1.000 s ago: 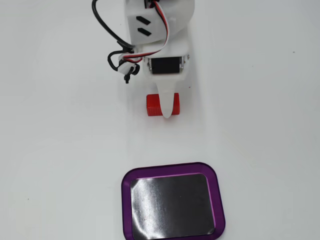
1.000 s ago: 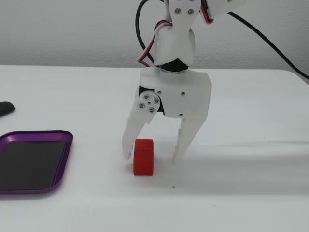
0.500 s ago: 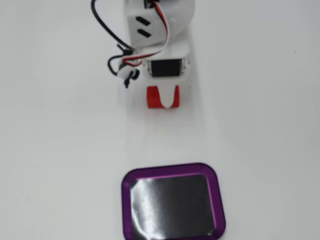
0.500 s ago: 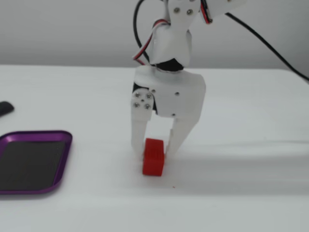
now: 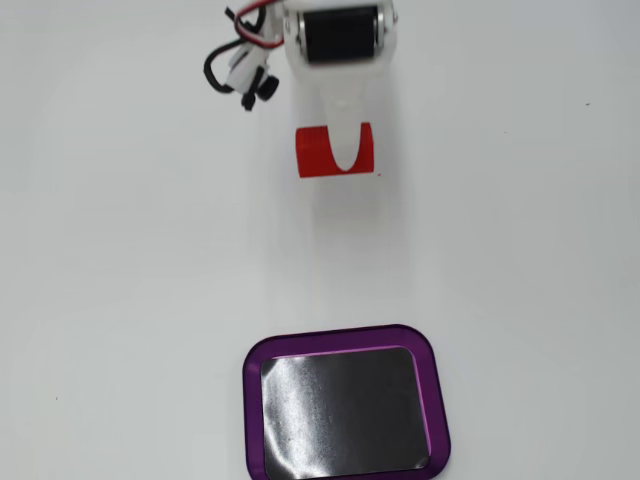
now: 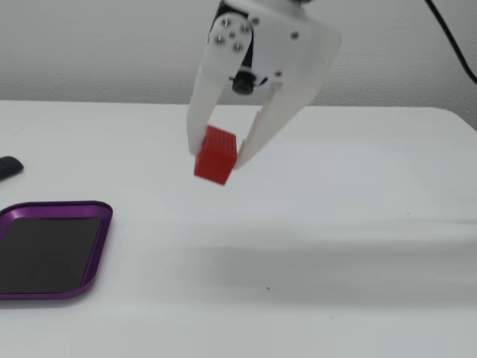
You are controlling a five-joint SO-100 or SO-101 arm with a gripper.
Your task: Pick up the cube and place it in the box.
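Cube lifted, not yet delivered.
Box lay empty at 8 o'clock in a fixed view, on the table; farther back, gripper fingers clenched on the cube, airborne, well apart from box; transfer and release remained.

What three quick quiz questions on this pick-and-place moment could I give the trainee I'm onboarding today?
1. True or false: the cube rests on the table.
2. The box's rim is: A) green, B) purple, C) yellow.
3. What lies inside the box?

Key:
1. False. The fingers of the gripper hold it in the air.
2. B.
3. Nothing; its black bottom is bare.
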